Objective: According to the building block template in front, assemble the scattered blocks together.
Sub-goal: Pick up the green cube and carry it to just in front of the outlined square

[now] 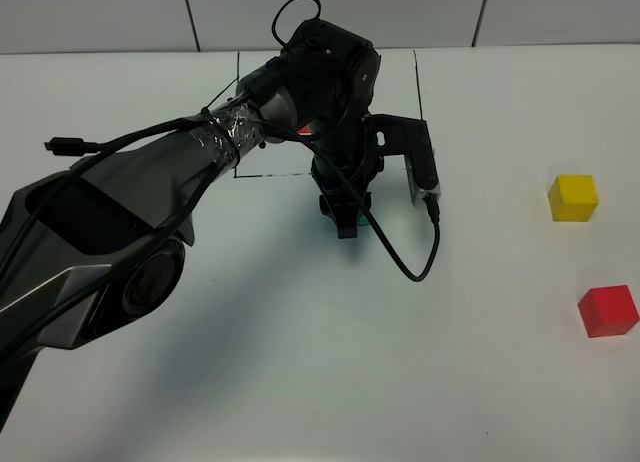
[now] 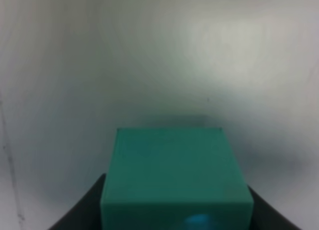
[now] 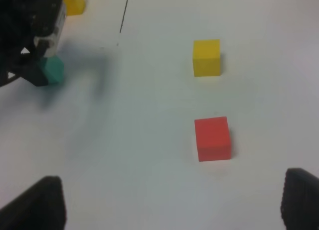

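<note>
My left gripper (image 1: 345, 220) points down at the table just in front of the black drawn rectangle (image 1: 270, 175). It is shut on the teal cube (image 2: 174, 172), which sits between the dark fingers (image 2: 82, 212) at table level. Only a sliver of the teal cube (image 1: 361, 222) shows in the high view. The arm hides most of the template; a red bit (image 1: 306, 130) and a yellow piece (image 3: 75, 2) show. The yellow cube (image 1: 573, 197) and red cube (image 1: 608, 311) lie loose far to the right. My right gripper (image 3: 169, 205) is open above the table, near the red cube (image 3: 213, 138) and yellow cube (image 3: 207, 57).
The left arm (image 1: 150, 212) stretches from the lower left across the table (image 1: 480, 382) to its middle. A black cable (image 1: 405, 262) loops off the left wrist beside the gripper. The right arm is outside the high view.
</note>
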`<state>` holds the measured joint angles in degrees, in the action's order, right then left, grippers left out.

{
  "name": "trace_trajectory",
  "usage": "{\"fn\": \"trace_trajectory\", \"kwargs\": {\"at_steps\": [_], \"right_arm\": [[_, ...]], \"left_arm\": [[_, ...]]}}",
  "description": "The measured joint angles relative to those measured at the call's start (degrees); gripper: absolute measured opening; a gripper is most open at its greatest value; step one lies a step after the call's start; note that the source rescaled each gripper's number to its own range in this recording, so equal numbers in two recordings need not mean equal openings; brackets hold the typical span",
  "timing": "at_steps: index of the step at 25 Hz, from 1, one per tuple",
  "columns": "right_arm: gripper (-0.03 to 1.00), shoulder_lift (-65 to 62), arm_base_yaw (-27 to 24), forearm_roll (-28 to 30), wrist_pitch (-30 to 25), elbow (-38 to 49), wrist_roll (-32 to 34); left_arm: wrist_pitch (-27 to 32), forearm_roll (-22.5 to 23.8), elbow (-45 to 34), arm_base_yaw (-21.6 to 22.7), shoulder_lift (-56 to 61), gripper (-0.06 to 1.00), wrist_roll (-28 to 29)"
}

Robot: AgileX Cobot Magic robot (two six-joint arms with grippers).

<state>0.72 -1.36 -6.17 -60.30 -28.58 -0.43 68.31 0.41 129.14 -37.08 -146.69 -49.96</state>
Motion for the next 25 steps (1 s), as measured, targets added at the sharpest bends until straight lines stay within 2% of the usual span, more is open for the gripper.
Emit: {"fn": "trace_trajectory", "kwargs": {"at_steps": [10,16,25], "right_arm": [[0.75,0.0,0.0,0.0,0.0,0.0,0.0],[0.75,0.0,0.0,0.0,0.0,0.0,0.0],[0.75,0.0,0.0,0.0,0.0,0.0,0.0]], "left_arm": [[0.0,-0.4,0.0,0.0,-0.9,0.00,0.1],[0.0,-0.4,0.1,0.0,-1.2,0.00,2.4],[0.0,-0.4,0.1,0.0,-1.2,0.00,1.6]]}}
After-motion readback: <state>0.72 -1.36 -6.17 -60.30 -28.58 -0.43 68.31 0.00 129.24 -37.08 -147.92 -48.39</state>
